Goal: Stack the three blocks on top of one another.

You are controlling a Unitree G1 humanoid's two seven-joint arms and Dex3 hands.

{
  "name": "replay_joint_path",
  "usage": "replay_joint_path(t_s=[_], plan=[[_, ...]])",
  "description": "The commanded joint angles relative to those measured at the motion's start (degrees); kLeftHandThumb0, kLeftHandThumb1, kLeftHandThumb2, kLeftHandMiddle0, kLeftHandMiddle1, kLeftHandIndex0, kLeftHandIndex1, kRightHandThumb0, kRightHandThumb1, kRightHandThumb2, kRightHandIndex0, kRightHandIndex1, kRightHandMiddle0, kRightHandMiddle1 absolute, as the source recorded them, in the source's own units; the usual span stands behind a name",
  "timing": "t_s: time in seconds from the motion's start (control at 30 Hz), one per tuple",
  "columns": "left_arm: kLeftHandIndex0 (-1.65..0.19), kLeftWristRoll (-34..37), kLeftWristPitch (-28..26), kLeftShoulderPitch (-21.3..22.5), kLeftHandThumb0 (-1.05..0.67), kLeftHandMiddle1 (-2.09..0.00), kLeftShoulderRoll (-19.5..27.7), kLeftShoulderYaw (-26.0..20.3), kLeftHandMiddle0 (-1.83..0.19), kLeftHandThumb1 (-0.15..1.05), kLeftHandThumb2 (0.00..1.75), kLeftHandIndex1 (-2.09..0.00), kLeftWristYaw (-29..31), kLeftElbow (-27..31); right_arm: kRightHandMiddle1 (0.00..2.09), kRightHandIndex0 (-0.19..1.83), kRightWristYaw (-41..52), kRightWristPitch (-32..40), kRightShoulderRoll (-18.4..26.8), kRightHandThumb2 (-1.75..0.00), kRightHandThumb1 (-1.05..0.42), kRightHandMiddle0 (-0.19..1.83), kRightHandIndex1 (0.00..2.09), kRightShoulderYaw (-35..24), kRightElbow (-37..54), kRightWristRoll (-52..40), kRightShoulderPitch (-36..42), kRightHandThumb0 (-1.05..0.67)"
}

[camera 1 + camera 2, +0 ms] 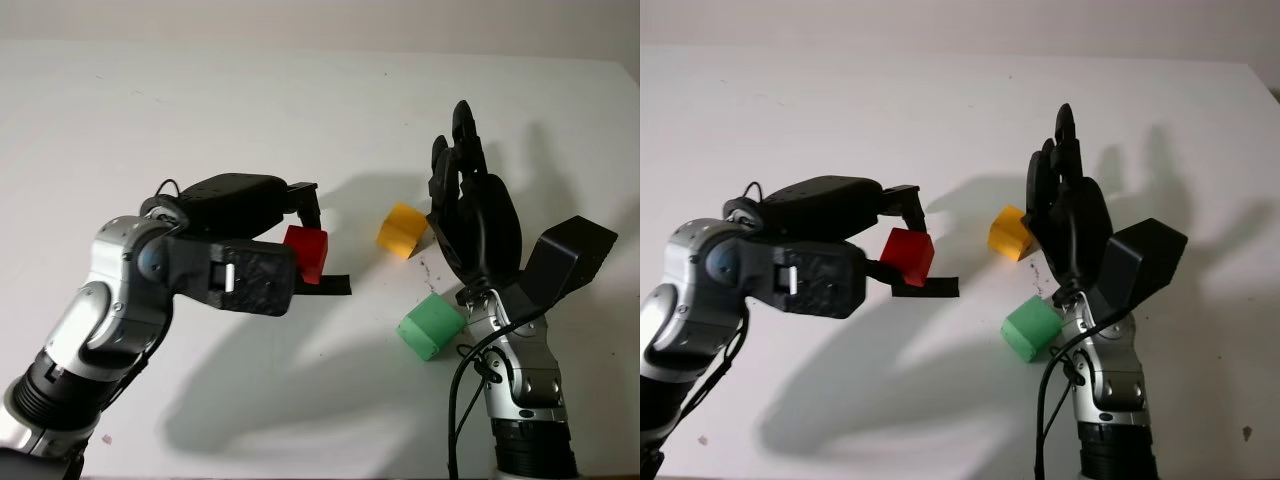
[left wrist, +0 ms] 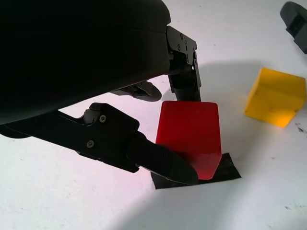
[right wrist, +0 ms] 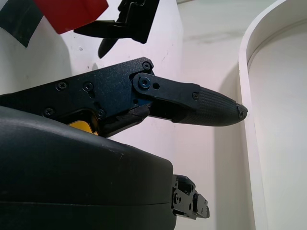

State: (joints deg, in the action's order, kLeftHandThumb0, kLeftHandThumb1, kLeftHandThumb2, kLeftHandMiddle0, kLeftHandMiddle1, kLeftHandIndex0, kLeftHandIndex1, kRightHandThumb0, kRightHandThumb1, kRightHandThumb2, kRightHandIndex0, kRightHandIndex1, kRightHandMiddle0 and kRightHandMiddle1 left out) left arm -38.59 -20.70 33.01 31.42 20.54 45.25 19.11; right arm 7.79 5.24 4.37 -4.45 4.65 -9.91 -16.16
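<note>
White tabletop [image 1: 200, 120] runs back to a pale wall, with a small patch of black tape [image 2: 225, 168] stuck on it as the landmark. Directly over the tape, the left hand [image 1: 290, 235] is clamped on the red block [image 1: 306, 250], fingers [image 2: 163, 160] pinching two opposite faces. Right of the tape lies the yellow block [image 1: 402, 229], tilted on the table, and nearer the robot from it the green block [image 1: 432, 326]. The right hand [image 1: 470, 200] is raised, open and holding nothing, just beside the yellow block on the side away from the tape.
</note>
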Motion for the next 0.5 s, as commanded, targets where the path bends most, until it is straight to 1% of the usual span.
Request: replay_joint_path(t_s=[0.0, 0.07, 0.1, 0.13, 0.17, 0.2, 0.23, 0.3, 0.4, 0.43, 0.47], plan=[[-0.24, -0.9, 0.2, 0.7, -0.35, -0.09, -0.3, 1.0, -0.42, 1.05, 0.09, -1.78, 0.3, 0.2, 0.00, -0.19, -0.1, -0.7, -0.2, -0.65, -1.05, -0.19, 0.00, -0.1, 0.3, 0.0, 0.6, -0.71], [-0.22, -1.1, 1.0, 0.3, -0.33, -0.10, -0.2, 1.2, -0.44, 1.05, 0.10, -1.80, 0.1, -0.2, 0.00, -0.19, -0.4, -0.5, -0.4, -0.65, -1.05, -0.19, 0.00, -0.1, 0.4, 0.0, 0.6, -0.71], [-0.22, -1.0, 2.0, 0.0, -0.32, -0.16, 0.0, 1.3, -0.49, 1.05, 0.11, -1.80, -0.2, -0.7, 0.00, -0.19, -0.5, -0.5, -0.4, -0.65, -1.05, -0.19, 0.00, 0.0, 0.5, 0.0, 0.7, -0.70], [-0.23, -0.9, 2.9, -0.2, -0.32, -0.45, 0.0, 1.3, -0.38, 1.05, 0.12, -1.80, -0.5, -1.1, 0.00, -0.19, -0.6, -0.5, -0.5, -0.65, -1.05, -0.19, 0.00, 0.0, 0.5, 0.1, 0.7, -0.70], [-0.24, -0.8, 3.5, -0.4, -0.31, -0.60, 0.1, 1.2, -0.30, 1.05, 0.12, -1.80, -0.7, -1.4, 0.00, -0.19, -0.7, -0.5, -0.5, -0.65, -1.05, -0.19, 0.00, 0.0, 0.5, 0.2, 0.7, -0.70], [-0.24, -0.9, 3.9, -0.6, -0.31, -0.68, 0.1, 1.2, -0.26, 1.05, 0.13, -1.79, -0.6, -1.5, 0.00, -0.19, -0.8, -0.7, -0.5, -0.65, -1.05, -0.19, 0.00, 0.0, 0.4, 0.3, 0.7, -0.70], [-0.24, -1.0, 4.0, -0.6, -0.32, -0.69, 0.1, 1.2, -0.20, 1.05, 0.14, -1.81, -0.3, -1.5, 0.00, -0.19, -0.9, -0.7, -0.7, -0.65, -1.05, -0.19, 0.00, 0.0, 0.4, 0.3, 0.7, -0.70], [-0.23, -1.0, 3.9, -0.8, -0.33, -0.66, 0.2, 1.2, -0.18, 1.05, 0.14, -1.81, 0.5, -1.1, 0.00, -0.19, -1.0, -0.7, -0.9, -0.64, -1.05, -0.19, 0.00, -0.1, 0.5, 0.0, 0.8, -0.71], [-0.23, -1.4, 3.9, -1.1, -0.35, -0.45, 0.3, 1.3, -0.24, 1.05, 0.13, -1.85, 0.8, -1.0, 0.00, -0.19, -0.9, -0.7, -1.2, -0.63, -1.05, -0.19, 0.00, -0.2, 0.5, -0.3, 0.9, -0.71], [-0.23, -1.5, 3.9, -1.1, -0.35, -0.35, 0.2, 1.3, -0.27, 1.05, 0.12, -1.83, 0.9, -1.0, 0.00, -0.19, -0.9, -0.6, -1.2, -0.63, -1.05, -0.19, 0.00, -0.2, 0.6, -0.4, 0.9, -0.71], [-0.25, -1.6, 3.9, -1.2, -0.35, -0.30, 0.2, 1.4, -0.29, 1.05, 0.11, -1.82, 1.0, -0.9, 0.00, -0.19, -0.9, -0.5, -1.2, -0.63, -1.05, -0.19, 0.00, -0.2, 0.6, -0.5, 0.9, -0.71]])
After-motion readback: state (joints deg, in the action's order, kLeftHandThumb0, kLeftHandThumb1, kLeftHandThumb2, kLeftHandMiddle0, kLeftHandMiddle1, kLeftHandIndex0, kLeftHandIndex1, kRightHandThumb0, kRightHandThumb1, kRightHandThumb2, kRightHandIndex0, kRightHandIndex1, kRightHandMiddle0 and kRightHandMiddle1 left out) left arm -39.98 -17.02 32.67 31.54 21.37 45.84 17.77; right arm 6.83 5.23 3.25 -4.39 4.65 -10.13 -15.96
